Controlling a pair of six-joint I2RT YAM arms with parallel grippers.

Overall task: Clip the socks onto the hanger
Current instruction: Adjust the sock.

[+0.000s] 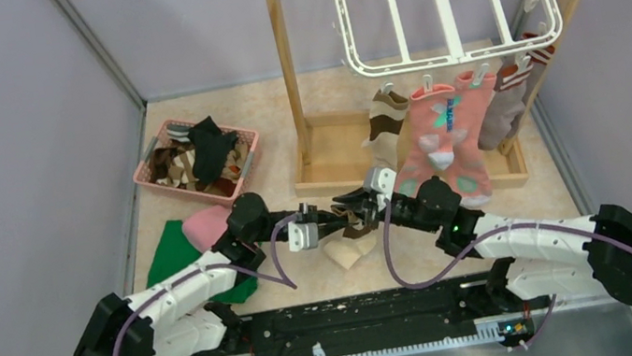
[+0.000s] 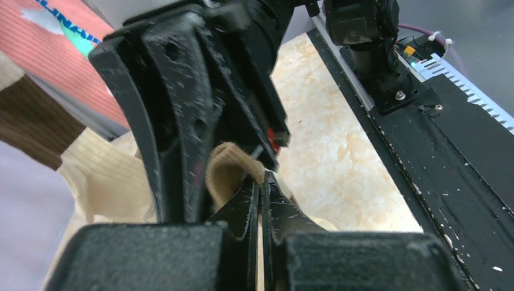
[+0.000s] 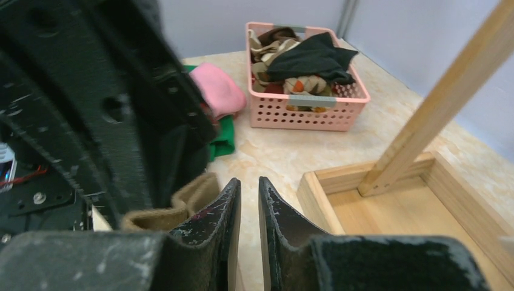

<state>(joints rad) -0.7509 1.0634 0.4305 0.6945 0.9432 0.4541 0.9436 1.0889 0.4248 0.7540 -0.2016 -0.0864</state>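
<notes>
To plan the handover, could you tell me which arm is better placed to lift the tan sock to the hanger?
Right, probably: the right gripper meets the tan sock on the side nearer the hanger; the left gripper, shut on its cuff, reaches from farther away.

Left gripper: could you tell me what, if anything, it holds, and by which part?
The left gripper, shut, seems to pinch the cream sock by its tan cuff.

Left arm (image 1: 187, 292) and right arm (image 1: 539, 239) stretched forward and angled inward, wrists nearly meeting; left gripper (image 2: 260, 188) with jaws pressed together, right gripper (image 3: 248, 188) with jaws narrowly parted.
</notes>
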